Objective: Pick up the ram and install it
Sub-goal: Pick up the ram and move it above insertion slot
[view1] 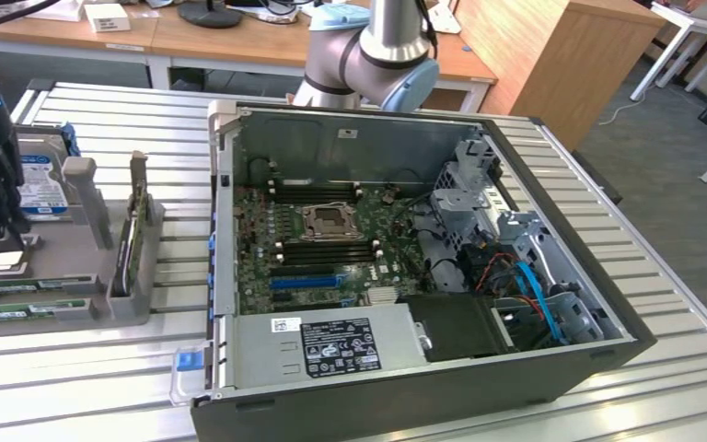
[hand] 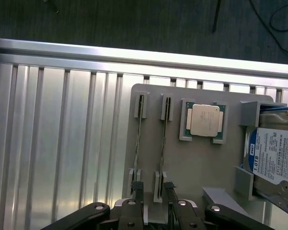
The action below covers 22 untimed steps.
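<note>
Gripper (hand: 152,188) is hanging right over the grey tray (hand: 197,167), jaws only partly open, nothing in them. The two black fingertips (hand: 169,186) sit above the near ends of two green sticks standing on edge in their slots. The ram (hand: 163,139) is the stick on the processor side, and its near end looks to fall between the fingers. The second stick (hand: 138,143) runs alongside it, its end right by the other fingertip. I cannot tell whether either finger is touching yet.

Past the ram, away from the gripper, the square silver processor (hand: 205,120) lies flat in its pocket. Further out to that side the hard drive (hand: 273,160) leans in its holder, blue-and-white label up. The tray rests on the ribbed metal table (hand: 62,143).

In the exterior view the open case (view1: 550,359) lies well off to the gripper's side, towards the exterior view's right, with the motherboard (view1: 329,249) exposed. The ram is in the tray, not in the case.
</note>
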### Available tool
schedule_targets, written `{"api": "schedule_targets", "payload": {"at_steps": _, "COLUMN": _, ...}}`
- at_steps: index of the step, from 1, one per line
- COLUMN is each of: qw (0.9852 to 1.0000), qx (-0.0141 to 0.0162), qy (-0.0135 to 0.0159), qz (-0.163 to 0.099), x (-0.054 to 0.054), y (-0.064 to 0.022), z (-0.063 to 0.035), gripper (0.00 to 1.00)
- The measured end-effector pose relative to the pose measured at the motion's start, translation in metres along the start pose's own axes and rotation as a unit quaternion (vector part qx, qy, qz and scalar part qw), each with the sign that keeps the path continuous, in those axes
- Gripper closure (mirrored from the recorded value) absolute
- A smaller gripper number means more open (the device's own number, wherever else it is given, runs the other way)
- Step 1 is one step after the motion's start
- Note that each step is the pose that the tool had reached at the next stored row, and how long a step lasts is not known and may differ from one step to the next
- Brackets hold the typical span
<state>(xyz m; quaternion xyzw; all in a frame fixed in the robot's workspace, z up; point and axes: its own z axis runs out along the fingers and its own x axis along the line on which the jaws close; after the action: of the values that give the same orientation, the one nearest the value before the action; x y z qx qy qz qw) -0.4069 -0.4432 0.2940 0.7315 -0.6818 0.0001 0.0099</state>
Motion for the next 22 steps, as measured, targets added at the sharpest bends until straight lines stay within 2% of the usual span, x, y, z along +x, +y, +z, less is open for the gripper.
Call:
{"api": "schedule_targets", "payload": {"at_steps": 9, "qw": 1.0000, "qx": -0.0001, "qy": 0.0000, "qz": 0.000, "x": 0.0091, "y": 0.0007, "z": 0.0001, "gripper": 0.70}}
{"api": "schedule_targets", "payload": {"at_steps": 13, "qw": 1.0000, "qx": 0.0000, "qy": -0.0001, "qz": 0.000, "x": 0.0100, "y": 0.0007, "z": 0.0002, "gripper": 0.70}}
{"api": "schedule_targets", "payload": {"at_steps": 16, "qw": 1.0000, "qx": 0.0004, "qy": -0.0041, "qz": 0.000, "x": 0.0100, "y": 0.0008, "z": 0.0008, "gripper": 0.70}}
{"api": "schedule_targets", "payload": {"at_steps": 22, "qw": 1.0000, "qx": 0.0003, "qy": -0.0045, "qz": 0.000, "x": 0.0100, "y": 0.0006, "z": 0.0080, "gripper": 0.70}}
